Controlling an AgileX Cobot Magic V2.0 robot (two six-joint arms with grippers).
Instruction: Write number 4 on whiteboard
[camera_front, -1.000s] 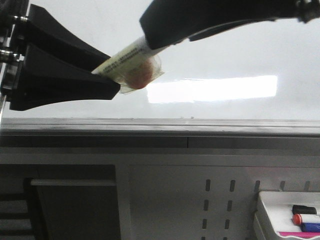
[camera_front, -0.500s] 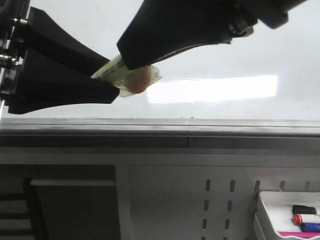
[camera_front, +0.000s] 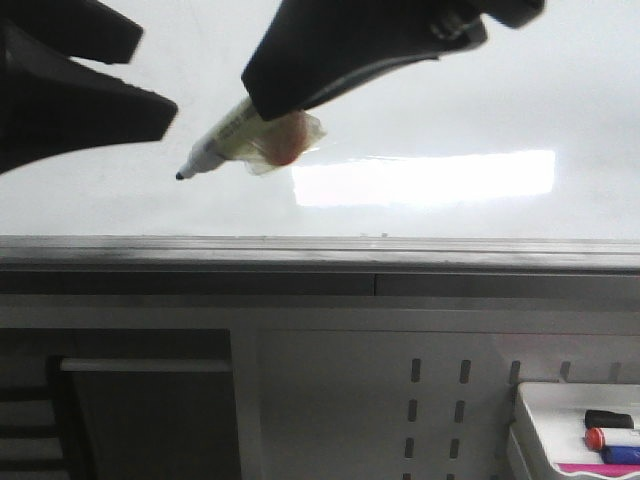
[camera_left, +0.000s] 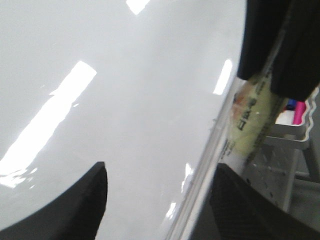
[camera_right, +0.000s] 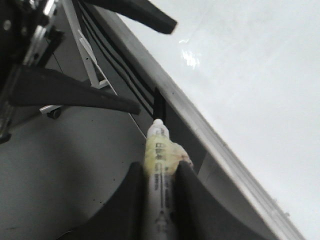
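Flanking marker: left end effector, whiteboard

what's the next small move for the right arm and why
Probably bring the marker tip onto the whiteboard to begin the first stroke. The right gripper grips the marker with its tip bare, the left gripper is open and apart, and no stroke shows.

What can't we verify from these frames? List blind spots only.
- Whether the marker tip touches the whiteboard: the front view gives no depth, and the right wrist view shows the tip only against the frame.
- Marker label text: blurred in all views.
- Marker rear end: hidden inside the right tool.
- Left tool: cut off by frame edges in every view.
- Tray markers: cropped at the front view's corner.
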